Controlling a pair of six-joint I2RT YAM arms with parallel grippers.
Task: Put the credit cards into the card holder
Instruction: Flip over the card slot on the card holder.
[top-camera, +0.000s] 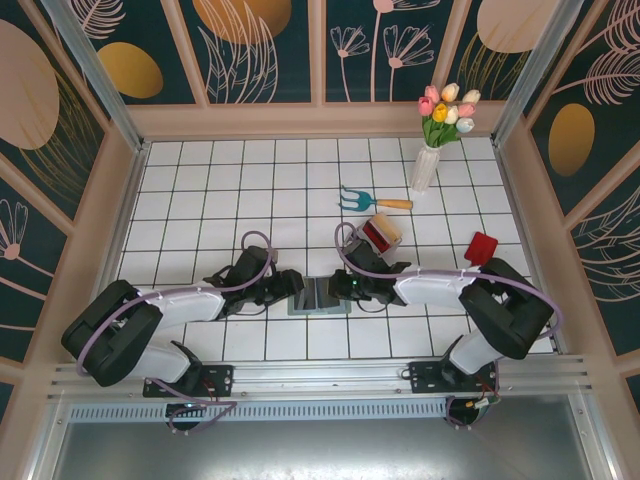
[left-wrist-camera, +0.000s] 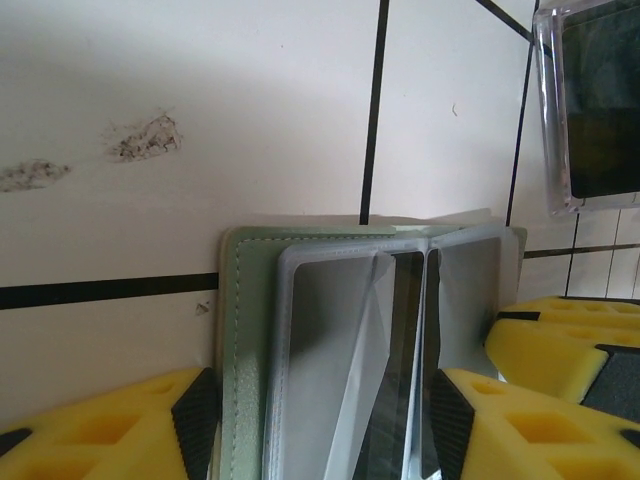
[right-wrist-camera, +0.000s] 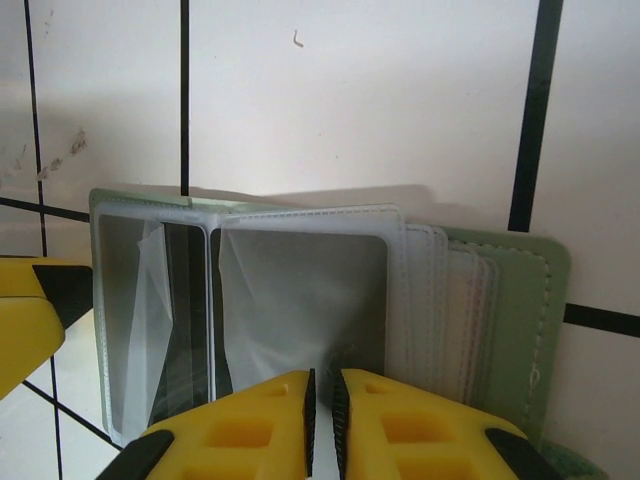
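Open card holder (right-wrist-camera: 520, 320), straddled by the spread fingers of the left gripper (left-wrist-camera: 322, 410). The right gripper (right-wrist-camera: 322, 420) is nearly clenched at the near edge of a sleeve (right-wrist-camera: 300, 300) — whether it pinches it cannot be told. The credit cards (top-camera: 378, 234) sit in a tray (left-wrist-camera: 547, 130) beyond the right fingers. Risk: the unpinned holder slides — or the limp sleeve buckles.

Tray (top-camera: 383, 234), fork (top-camera: 372, 200) stand beyond card holder (top-camera: 318, 297); left tiles (top-camera: 200, 200) open.

Enclosed robot test booth, tiled table (top-camera: 200, 210), patterned walls (top-camera: 250, 50)
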